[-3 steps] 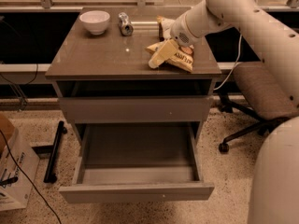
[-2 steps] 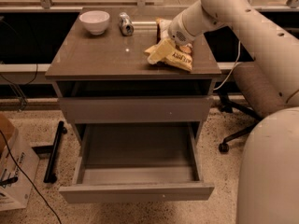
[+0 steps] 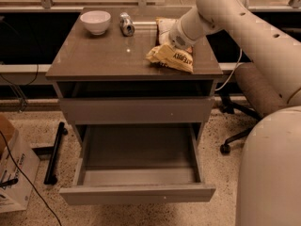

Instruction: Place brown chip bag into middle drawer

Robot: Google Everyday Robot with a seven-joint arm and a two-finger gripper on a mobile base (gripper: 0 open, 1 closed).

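By table (image 3: 94, 55) right edge: brown chip bag (image 3: 171, 59), long axis left-right; gripper (image 3: 178, 41) on it, grip unclear; middle drawer (image 3: 136, 194) open.

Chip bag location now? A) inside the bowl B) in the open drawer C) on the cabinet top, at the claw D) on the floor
C: the chip bag lies on the cabinet top, right side, with the claw right at it; the open drawer has no bag in it.
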